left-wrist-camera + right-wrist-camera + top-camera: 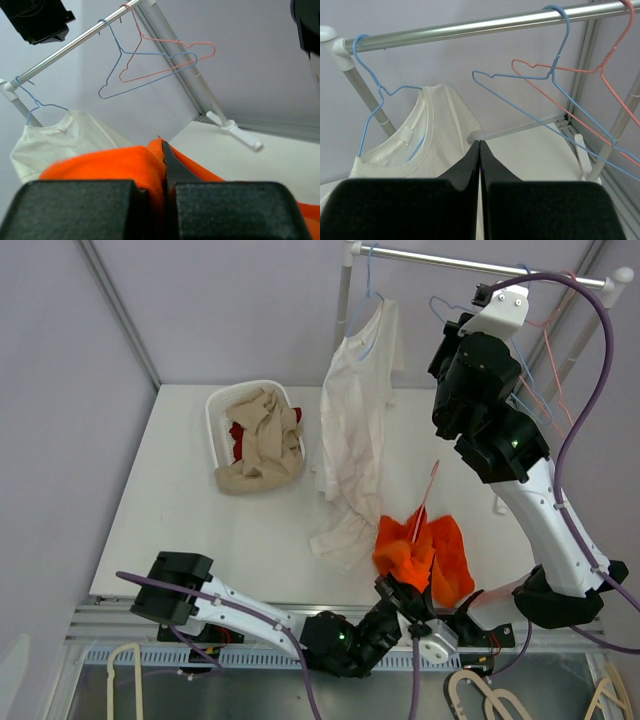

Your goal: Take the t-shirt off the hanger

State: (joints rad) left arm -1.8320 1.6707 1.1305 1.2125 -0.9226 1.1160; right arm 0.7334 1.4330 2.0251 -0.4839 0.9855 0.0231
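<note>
An orange t-shirt [445, 550] is held up crumpled above the table's front edge, with a thin pink hanger [429, 492] sticking up out of it. My left gripper [404, 598] is shut on a fold of the orange t-shirt [110, 165]; in the left wrist view [166, 162] the cloth is pinched between the pads. A white t-shirt [355, 430] hangs on a blue hanger [370, 105] at the rail's left end, its hem on the table. My right gripper [443, 352] is raised near the rail, shut and empty [479, 146], facing the white t-shirt [427, 140].
A metal rail [480, 262] spans the back right and carries an empty blue hanger [530, 85] and an empty pink hanger [590, 70]. A white basket [214, 412] holding beige and red clothes stands at the back left. Spare hangers [475, 695] lie below the table's front edge.
</note>
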